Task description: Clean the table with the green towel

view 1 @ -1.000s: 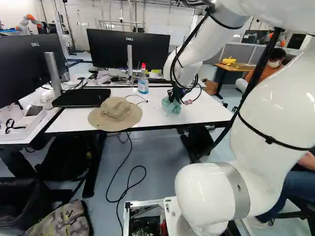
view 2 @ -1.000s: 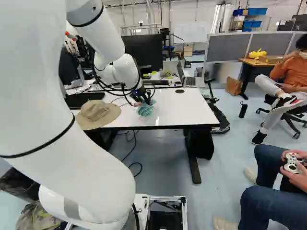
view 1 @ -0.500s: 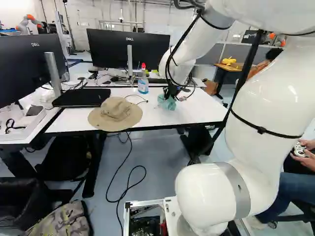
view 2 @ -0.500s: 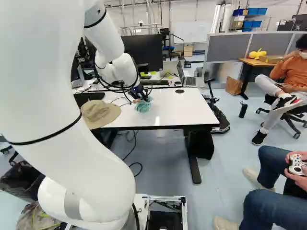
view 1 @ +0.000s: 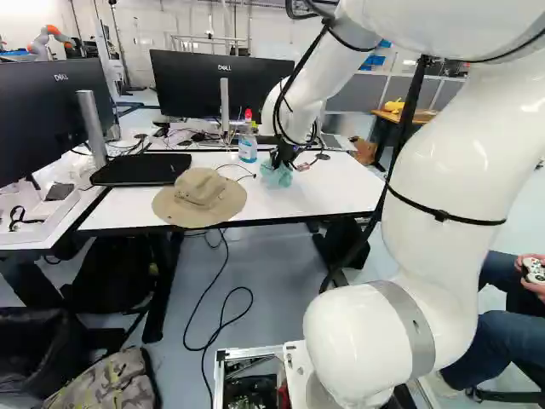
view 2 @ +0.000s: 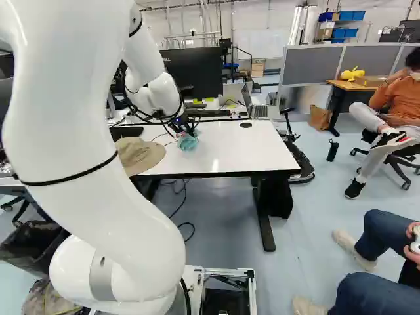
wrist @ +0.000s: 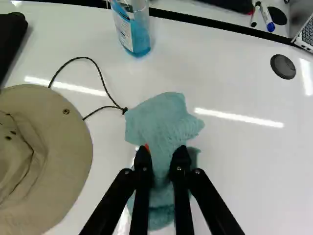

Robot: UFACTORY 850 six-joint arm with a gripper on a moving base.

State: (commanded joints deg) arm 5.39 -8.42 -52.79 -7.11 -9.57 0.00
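OK so, left base view: my gripper [view 1: 279,162] is down at the white table [view 1: 341,192] with the green towel [view 1: 276,176], hat [view 1: 198,200] nearby. Right base view: same towel, laptop [view 2: 260,111] beyond it. Wrist view: my gripper [wrist: 162,159] has its 2 fingers pinching the bunched towel, bottle [wrist: 134,32] of blue liquid ahead, hat cord [wrist: 99,73] reaching the towel's edge.

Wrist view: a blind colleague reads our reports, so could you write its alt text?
A black gripper pinches a crumpled green towel over a white table. A tan hat lies to one side, and a bottle of blue liquid stands beyond.
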